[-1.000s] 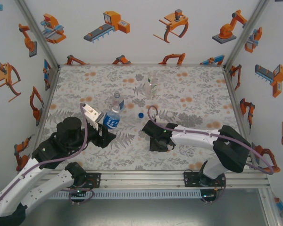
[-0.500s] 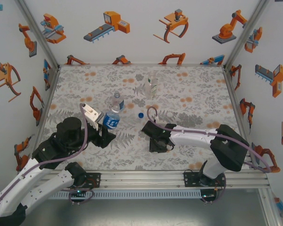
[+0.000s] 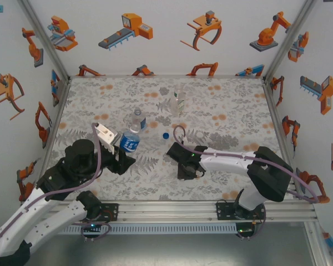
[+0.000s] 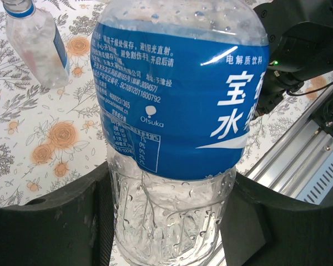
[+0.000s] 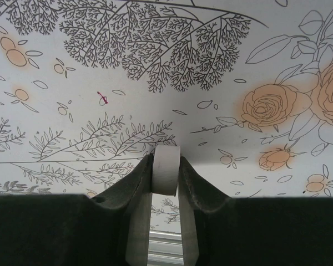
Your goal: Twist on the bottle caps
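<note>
White and on edge, one cap [image 5: 166, 166] sits pinched in the right claw [image 5: 166, 183], just above the floral desk [image 3: 222, 111]. The left claw [image 4: 164, 213] clamps the squat bottle [image 4: 172, 94] around its lower body. A blue cap [image 3: 165, 134] lies between the arms. The slim bottle [image 3: 137, 118] and the green-label bottle [image 3: 178, 103] stand farther back.

So the table [image 3: 227, 113] has this grey leafy print with orange roses all over it. Standing on it is a slim blue-label bottle [image 3: 137, 118] a bit left of centre, plus a taller green-label bottle [image 3: 178, 103] further back, well apart from the slim one. There's also a tiny blue cap [image 3: 165, 134] lying on the print, nearer the front than both bottles.
</note>
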Controlling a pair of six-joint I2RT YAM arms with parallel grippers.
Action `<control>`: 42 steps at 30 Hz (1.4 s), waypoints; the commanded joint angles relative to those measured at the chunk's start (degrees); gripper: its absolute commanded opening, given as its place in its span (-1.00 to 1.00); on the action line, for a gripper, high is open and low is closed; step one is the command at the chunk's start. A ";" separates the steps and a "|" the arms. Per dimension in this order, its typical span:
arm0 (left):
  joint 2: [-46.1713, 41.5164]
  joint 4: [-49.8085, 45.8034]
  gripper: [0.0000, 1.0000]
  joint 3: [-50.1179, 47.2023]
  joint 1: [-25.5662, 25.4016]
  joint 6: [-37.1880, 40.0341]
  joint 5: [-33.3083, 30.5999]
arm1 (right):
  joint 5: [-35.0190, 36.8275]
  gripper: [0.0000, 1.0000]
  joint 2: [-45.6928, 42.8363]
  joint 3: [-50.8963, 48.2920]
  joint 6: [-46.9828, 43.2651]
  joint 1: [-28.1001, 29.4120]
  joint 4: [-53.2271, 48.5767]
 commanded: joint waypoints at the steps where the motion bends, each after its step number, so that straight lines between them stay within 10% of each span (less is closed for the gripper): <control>1: -0.57 0.08 -1.00 -0.54 0.31 -1.11 -0.09 | 0.44 -0.54 -1.01 1.29 -1.40 -0.17 -0.57; 20: -1.34 -1.79 -1.00 1.57 0.31 -2.32 -0.92 | -27.57 -0.56 3.20 -11.09 0.03 -14.97 40.88; 42: -1.29 -1.33 -1.00 1.59 0.31 -3.55 -1.24 | -13.39 -0.19 -7.23 -8.87 -6.24 -18.12 4.93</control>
